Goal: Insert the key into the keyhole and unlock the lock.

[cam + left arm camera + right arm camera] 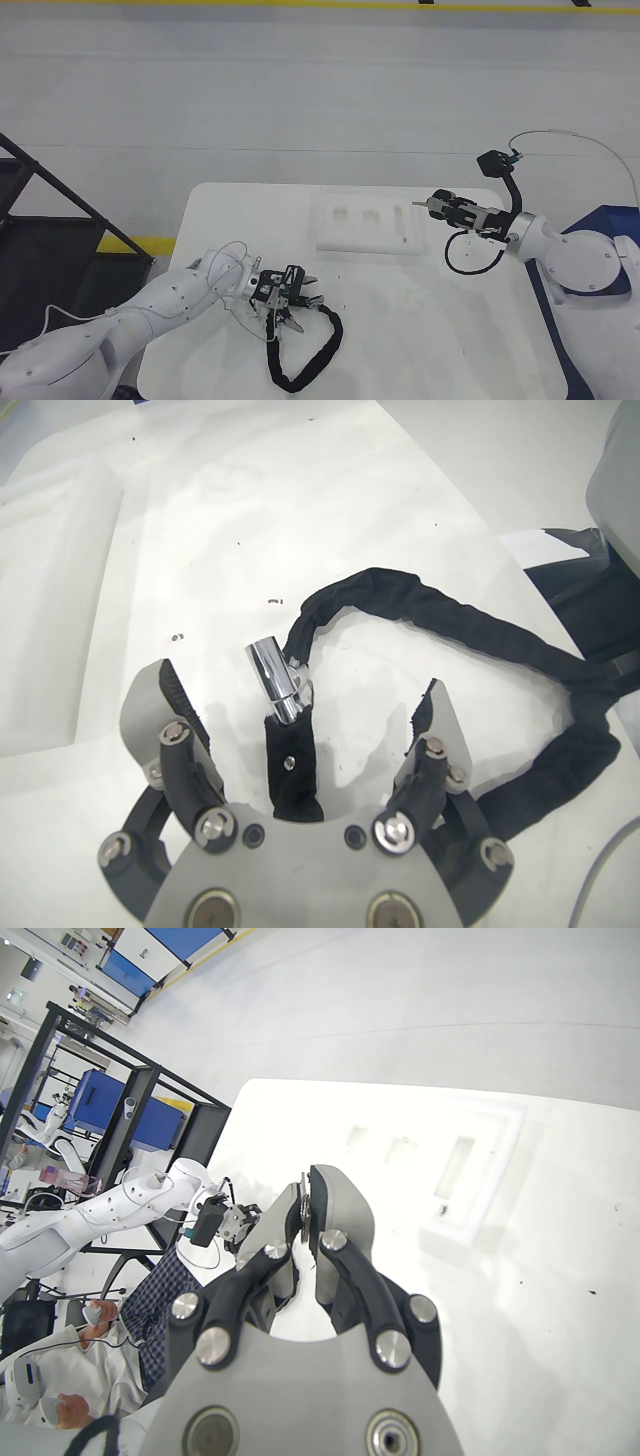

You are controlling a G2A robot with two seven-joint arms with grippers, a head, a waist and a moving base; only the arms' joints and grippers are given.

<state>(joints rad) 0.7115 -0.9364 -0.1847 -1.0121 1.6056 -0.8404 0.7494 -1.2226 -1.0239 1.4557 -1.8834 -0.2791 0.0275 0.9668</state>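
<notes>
Left tool (300, 680) sits low over the tabletop (310, 510) with its fingers (165, 700) spread wide, gripping nothing. Between them lies one end of the lock (450, 605): a short black sleeve (292, 765) runs out from under the palm, and a chrome cylinder (272, 682) sticks out of it, tilted a little toward one finger and touching neither. A small metal link (300, 674) beside the cylinder joins it to the rest of the lock, a chain in a black cloth cover that curves away in a loop and comes back round past the other finger. Seen from the top view, the left tool (298, 303) is at the near left part of the tabletop (450, 330), and the lock (318, 358) lies flat as a loop just beside it, toward the near edge. The keyhole cannot be made out.

Right tool (306, 1185) is clenched on the key (304, 1214), whose round head is pinched between the two pads. In the top view the right tool (437, 204) is above the far right part of the tabletop, well apart from the lock, with the key (420, 204) pointing toward a white tray (330, 235). The tray (500, 1168) lies at the far middle of the tabletop and has three recesses (357, 1137), two small and square, one long. A dark speck (442, 1212) lies at one end of the long recess; what it is cannot be told.
</notes>
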